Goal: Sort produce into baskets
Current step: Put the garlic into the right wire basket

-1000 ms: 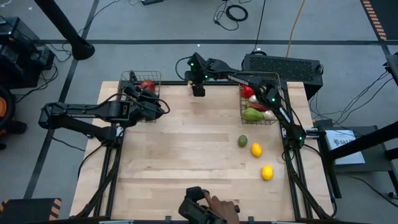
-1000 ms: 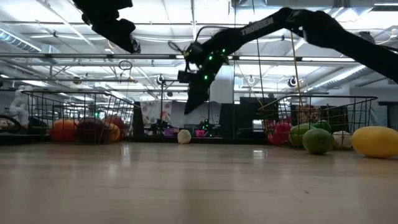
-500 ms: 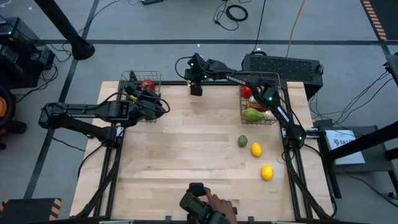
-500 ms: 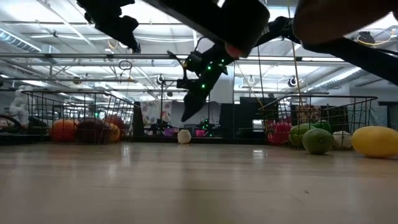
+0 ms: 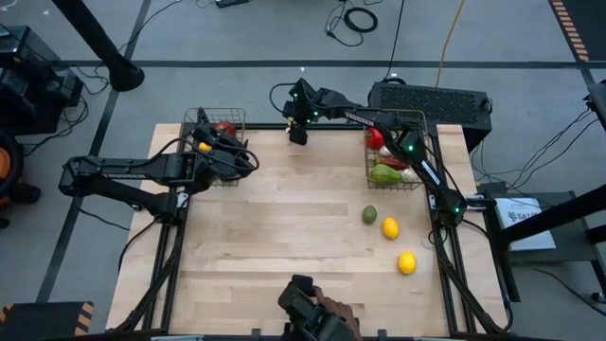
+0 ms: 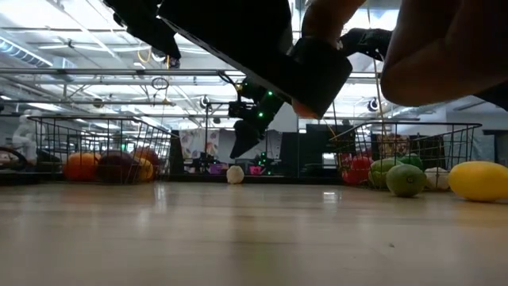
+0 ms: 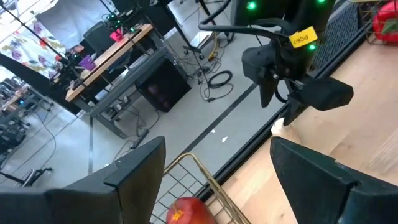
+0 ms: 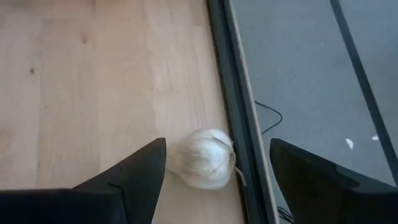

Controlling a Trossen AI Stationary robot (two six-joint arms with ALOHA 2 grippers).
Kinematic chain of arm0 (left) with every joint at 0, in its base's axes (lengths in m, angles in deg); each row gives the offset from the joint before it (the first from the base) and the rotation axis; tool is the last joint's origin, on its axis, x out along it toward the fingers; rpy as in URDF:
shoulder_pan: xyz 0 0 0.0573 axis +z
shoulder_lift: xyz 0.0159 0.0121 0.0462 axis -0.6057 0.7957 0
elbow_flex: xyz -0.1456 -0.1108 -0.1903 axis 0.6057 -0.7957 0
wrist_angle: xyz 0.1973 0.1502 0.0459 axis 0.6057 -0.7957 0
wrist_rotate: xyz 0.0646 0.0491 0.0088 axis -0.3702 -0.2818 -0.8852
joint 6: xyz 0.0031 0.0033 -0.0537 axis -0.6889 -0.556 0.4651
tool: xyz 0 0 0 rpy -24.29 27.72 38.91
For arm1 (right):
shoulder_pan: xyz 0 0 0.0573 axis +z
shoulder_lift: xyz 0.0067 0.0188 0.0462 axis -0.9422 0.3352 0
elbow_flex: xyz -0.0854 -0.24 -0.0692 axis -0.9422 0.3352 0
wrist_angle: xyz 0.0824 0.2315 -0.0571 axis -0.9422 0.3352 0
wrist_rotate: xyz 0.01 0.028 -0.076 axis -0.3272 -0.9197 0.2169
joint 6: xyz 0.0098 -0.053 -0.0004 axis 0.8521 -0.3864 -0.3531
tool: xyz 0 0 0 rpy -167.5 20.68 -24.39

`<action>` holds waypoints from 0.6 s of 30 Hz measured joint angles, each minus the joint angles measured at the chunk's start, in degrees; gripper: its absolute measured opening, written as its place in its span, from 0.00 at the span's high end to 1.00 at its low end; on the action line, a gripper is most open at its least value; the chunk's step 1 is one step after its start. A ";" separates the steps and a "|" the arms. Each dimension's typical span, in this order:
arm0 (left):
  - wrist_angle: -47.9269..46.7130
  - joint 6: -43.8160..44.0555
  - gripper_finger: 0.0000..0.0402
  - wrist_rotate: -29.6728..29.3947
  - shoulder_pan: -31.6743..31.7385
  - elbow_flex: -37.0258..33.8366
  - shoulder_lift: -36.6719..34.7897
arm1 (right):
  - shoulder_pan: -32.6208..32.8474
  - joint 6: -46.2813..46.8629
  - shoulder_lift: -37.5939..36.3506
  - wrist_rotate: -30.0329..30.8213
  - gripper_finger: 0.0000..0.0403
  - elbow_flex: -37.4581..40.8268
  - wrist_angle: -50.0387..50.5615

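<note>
At the left side of the table, the left gripper hovered with its fingers spread and empty beside the left basket, which already held a red apple and other round fruits; I judge it had nothing more to do there and only waited. Near the middle of the far edge, the right gripper hung over a white garlic, its fingers also spread wide on both sides of the bulb but not touching it. The garlic lay just beside the dark rim of the table, so the approach from above seemed chosen to avoid pushing it off. Further right, the right basket held red and green peppers. Near it, on the bare wood, a green fruit and two lemons were not yet sorted. At the near edge, a person's hand held a dark device.
</note>
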 joint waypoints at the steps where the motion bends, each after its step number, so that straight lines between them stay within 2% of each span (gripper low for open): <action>1: 0.33 -0.07 0.27 0.05 0.00 0.00 0.00 | -0.02 -0.01 0.00 -0.33 0.31 0.00 0.15; 8: 1.22 -1.01 0.27 0.17 0.00 0.00 0.00 | -0.12 3.41 0.07 -2.40 0.36 0.00 0.38; 15: 1.30 -0.97 0.27 0.22 0.00 0.00 0.00 | -0.13 15.40 0.07 -3.47 0.41 0.00 1.23; 18: 1.30 -0.96 0.27 0.55 0.00 0.00 0.00 | -0.11 23.73 0.07 -3.45 0.42 0.00 2.43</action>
